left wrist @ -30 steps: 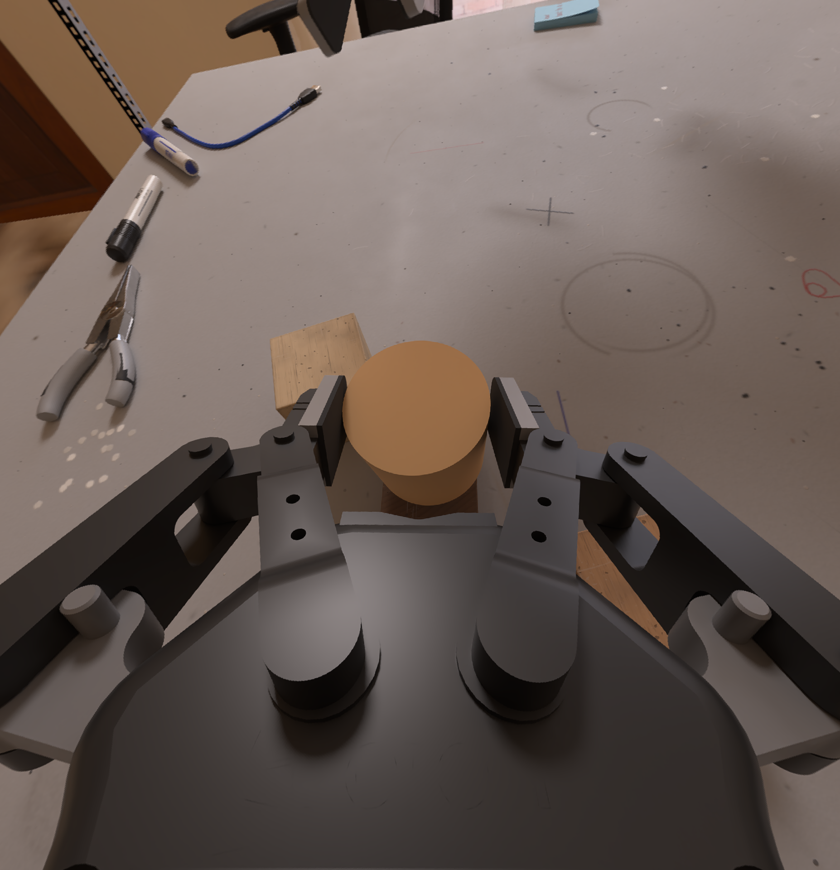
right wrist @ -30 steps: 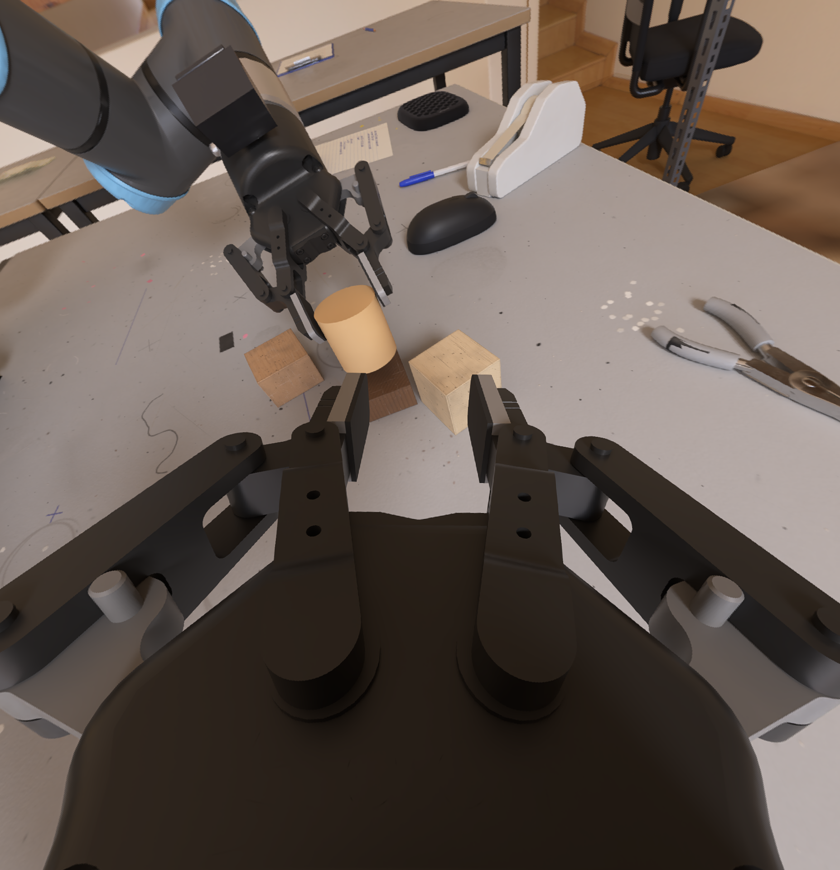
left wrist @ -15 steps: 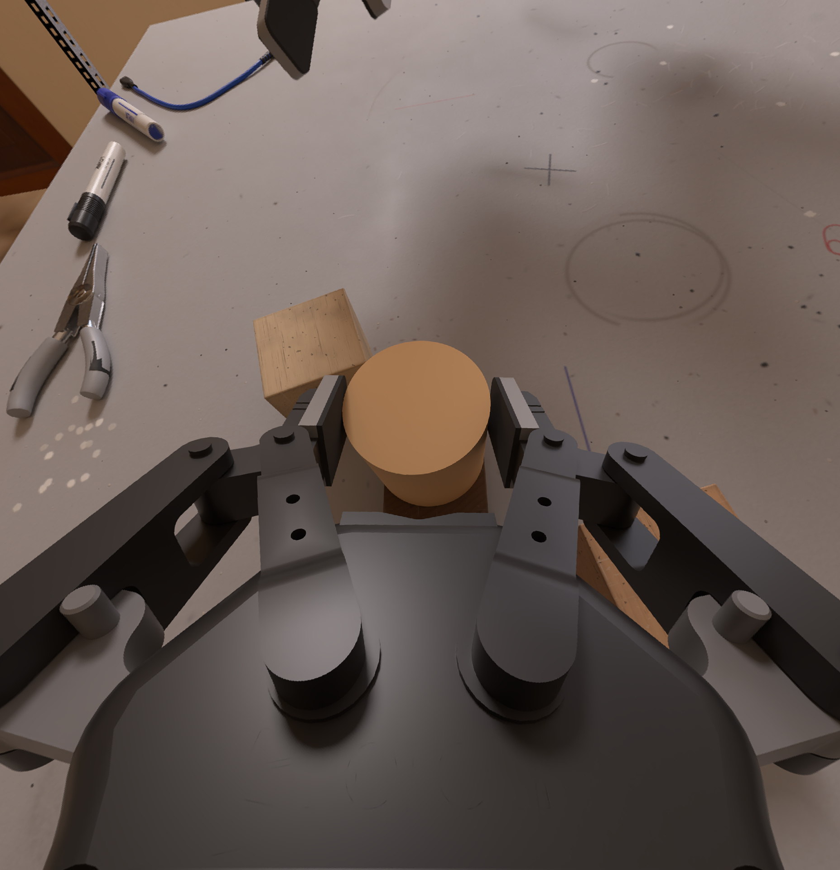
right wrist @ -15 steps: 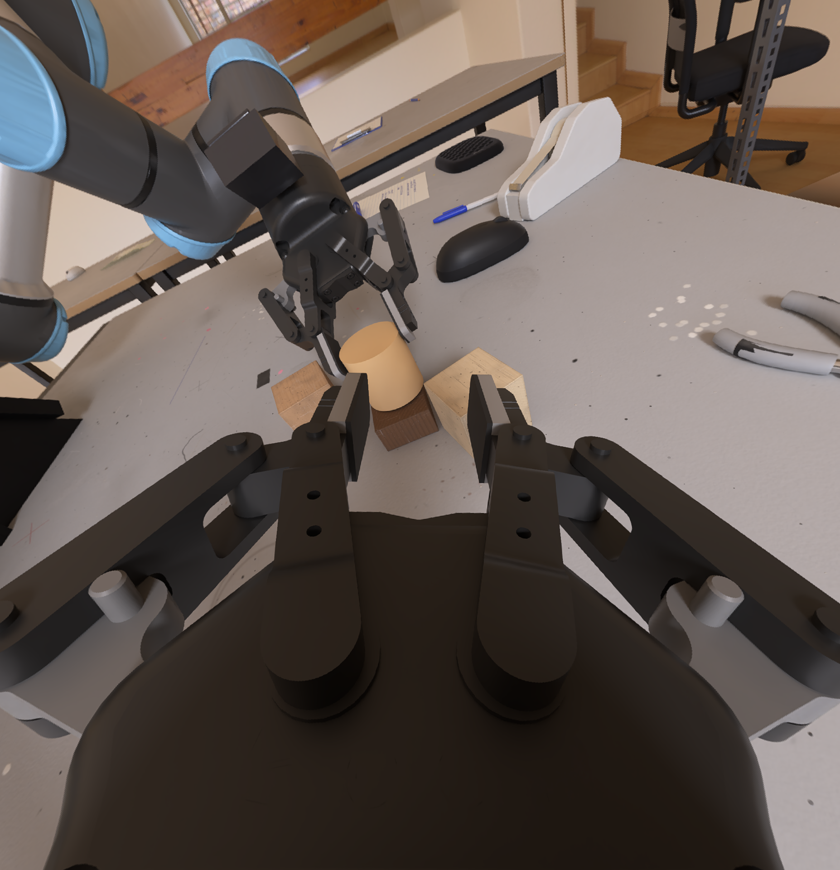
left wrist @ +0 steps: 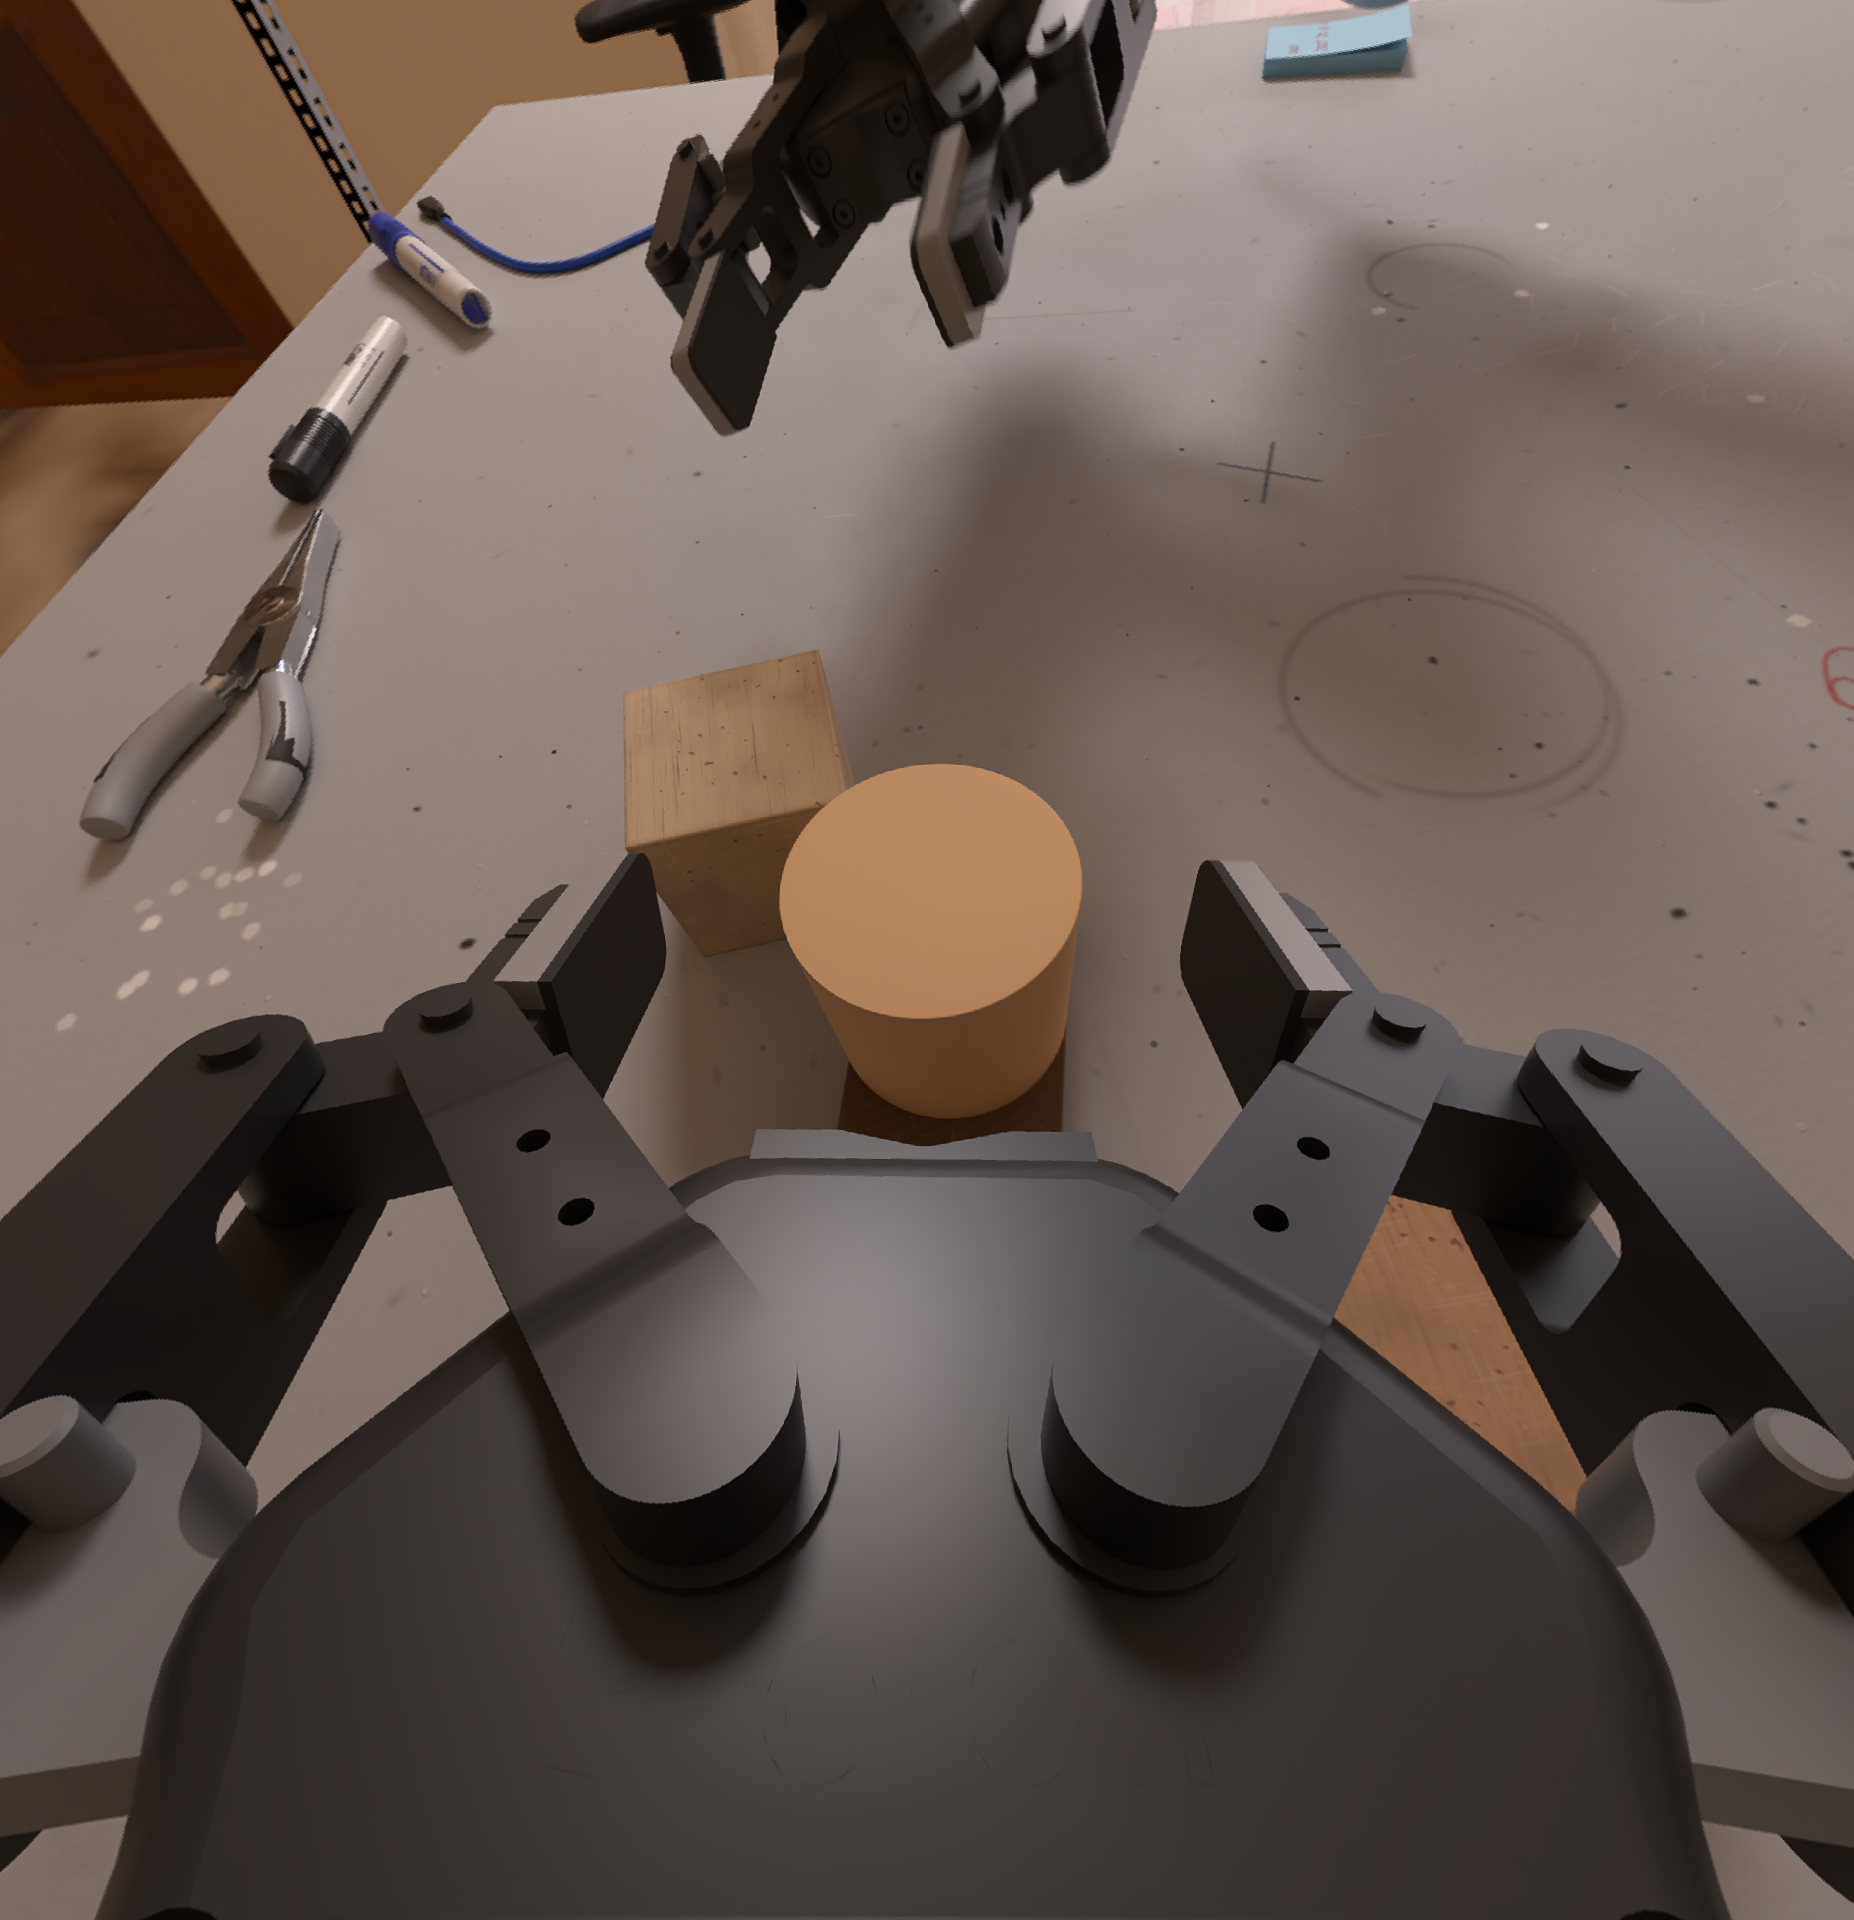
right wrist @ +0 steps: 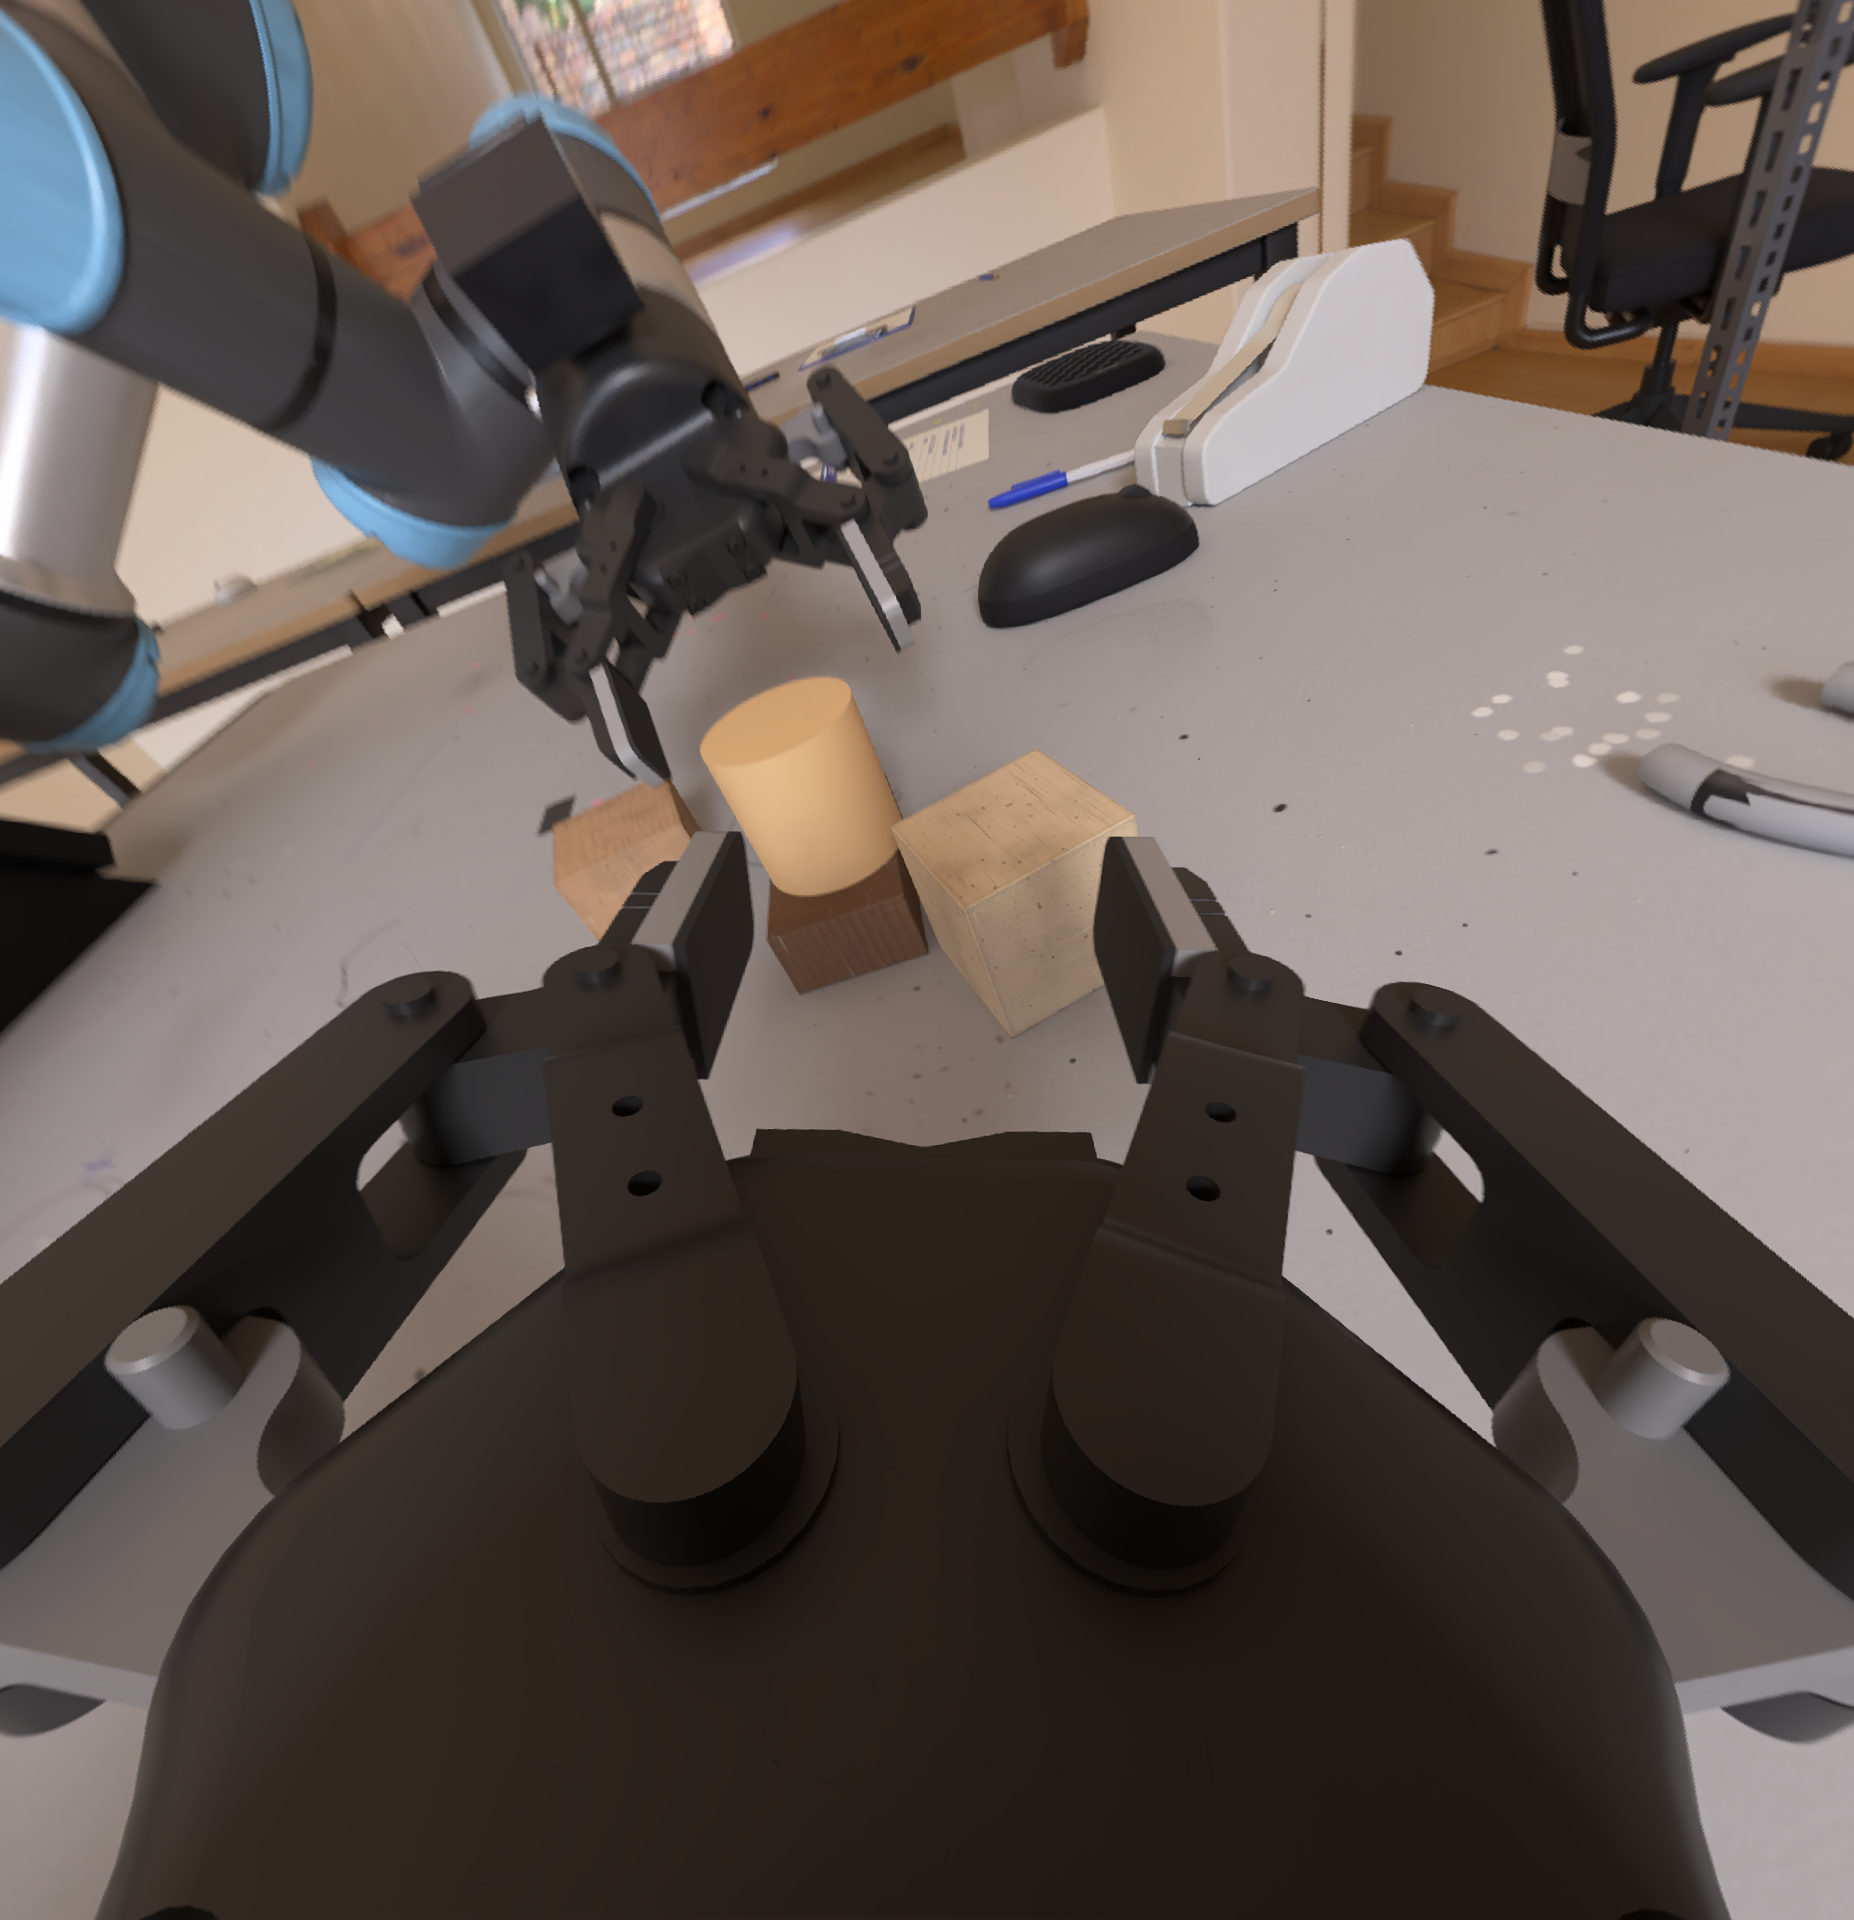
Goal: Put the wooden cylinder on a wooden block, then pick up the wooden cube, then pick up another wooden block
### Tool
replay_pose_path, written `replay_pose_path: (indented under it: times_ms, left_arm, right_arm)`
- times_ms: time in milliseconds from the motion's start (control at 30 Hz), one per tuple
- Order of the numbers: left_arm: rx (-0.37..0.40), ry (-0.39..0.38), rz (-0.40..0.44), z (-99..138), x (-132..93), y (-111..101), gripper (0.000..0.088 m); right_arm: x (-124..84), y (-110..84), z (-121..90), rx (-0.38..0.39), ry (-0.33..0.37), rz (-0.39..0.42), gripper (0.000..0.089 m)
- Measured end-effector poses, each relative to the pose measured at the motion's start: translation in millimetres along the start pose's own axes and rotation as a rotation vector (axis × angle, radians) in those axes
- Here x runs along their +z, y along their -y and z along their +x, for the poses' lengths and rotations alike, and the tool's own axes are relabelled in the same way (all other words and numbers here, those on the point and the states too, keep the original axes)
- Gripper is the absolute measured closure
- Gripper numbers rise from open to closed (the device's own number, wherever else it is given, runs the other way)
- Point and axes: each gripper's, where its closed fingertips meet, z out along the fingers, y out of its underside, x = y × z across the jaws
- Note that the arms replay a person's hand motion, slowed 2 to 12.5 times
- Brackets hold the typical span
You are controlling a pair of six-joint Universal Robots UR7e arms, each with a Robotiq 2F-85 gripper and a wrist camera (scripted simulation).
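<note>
The tan wooden cylinder [left wrist: 928,935] [right wrist: 798,784] stands upright on a dark brown block [right wrist: 845,925] [left wrist: 949,1122]. My left gripper [left wrist: 923,935] [right wrist: 767,665] is open, its fingers apart on either side of the cylinder and not touching it. A pale wooden cube [left wrist: 731,784] [right wrist: 1016,883] sits right beside the stack. A reddish-tan block [right wrist: 616,852] [left wrist: 1442,1340] lies on the other side, partly hidden. My right gripper [right wrist: 923,935] [left wrist: 850,312] is open and empty, hovering in front of the dark block and pale cube.
Pliers [left wrist: 227,691] [right wrist: 1754,790], two markers [left wrist: 341,405] and a blue cable [left wrist: 538,244] lie near one table edge. A black mouse [right wrist: 1084,551], white tape dispenser [right wrist: 1307,364], blue pen [right wrist: 1058,483] and blue pad [left wrist: 1333,47] lie farther off.
My left gripper has opened and let go of the cylinder, which now stands on the dark block. My right gripper has opened wider and moved closer to the blocks.
</note>
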Motion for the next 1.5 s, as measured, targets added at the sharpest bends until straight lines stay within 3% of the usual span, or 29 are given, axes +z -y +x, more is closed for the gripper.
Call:
replay_pose_path:
  times_ms: [233,433,667,1000,1167,1400,1500]
  left_arm:
    - [-0.021,0.064,-0.011,7,-19,0,0.0028]
    - [-0.030,0.119,0.007,21,-36,0,0.0028]
    - [-0.040,0.163,0.007,42,-52,-6,0.0028]
    - [-0.072,0.198,-0.008,72,-65,-22,0.0028]
    - [-0.081,0.223,-0.040,79,-64,-33,0.0028]
    - [-0.088,0.244,-0.103,82,-56,-47,0.0028]
    - [-0.077,0.254,-0.127,81,-54,-51,0.0028]
  right_arm:
    - [17,-15.3,9,-0.219,0.012,-0.092,0.0076]
    - [33,-16.8,14,-0.313,0.067,-0.131,0.0054]
    - [54,-24.2,19,-0.351,0.167,-0.198,0.0039]
    - [78,-33.4,31,-0.358,0.235,-0.292,0.0039]
    - [84,-33.3,31,-0.361,0.275,-0.313,0.0039]
    - [87,-45.9,28,-0.354,0.323,-0.412,0.0044]
    - [89,-50.1,27,-0.374,0.324,-0.442,0.0092]
